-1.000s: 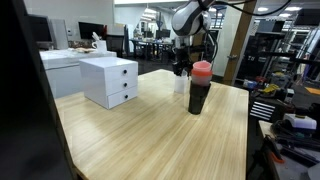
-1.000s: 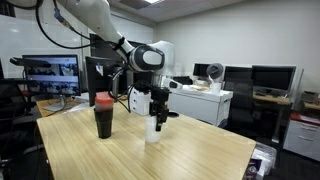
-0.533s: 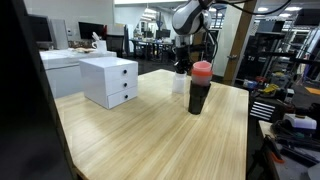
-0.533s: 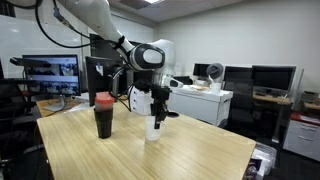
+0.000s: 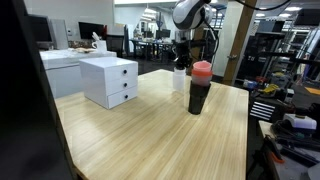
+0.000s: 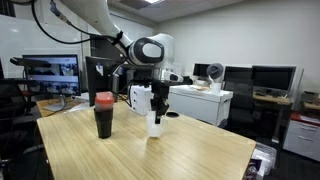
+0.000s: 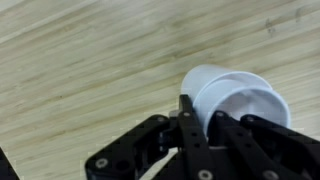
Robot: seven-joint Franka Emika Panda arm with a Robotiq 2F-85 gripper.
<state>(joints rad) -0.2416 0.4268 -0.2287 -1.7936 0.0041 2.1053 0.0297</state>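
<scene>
Up close in the wrist view the pincer (image 7: pixel 205 125) is pinching the wall of a white cup (image 7: pixel 240 100). One finger looks to be down inside the rim and the other on the outside, and the cup's open mouth faces the camera over the wood grain of the desk (image 7: pixel 80 60). Pulling back, in both exterior views the arm comes straight down from above, with the pincer (image 6: pixel 155 112) clamped on the top of the cup (image 6: pixel 154 124). The cup hangs upright around the middle of the desk (image 6: pixel 150 158), and I honestly can't tell if its bottom is touching the wood or just off it. Near it but apart stands a dark tumbler (image 6: pixel 103 116) with a red cup stacked in its top, also upright. From the other angle the tumbler (image 5: pixel 200 88) sits closer to the camera and the cup (image 5: pixel 180 80) peeks out just behind it, under the pincer (image 5: pixel 180 68). Further along the desk (image 5: pixel 150 135) is a white set of drawers (image 5: pixel 110 80), well apart from both. Beyond all that is office stuff, like a lit monitor (image 6: pixel 50 75)
</scene>
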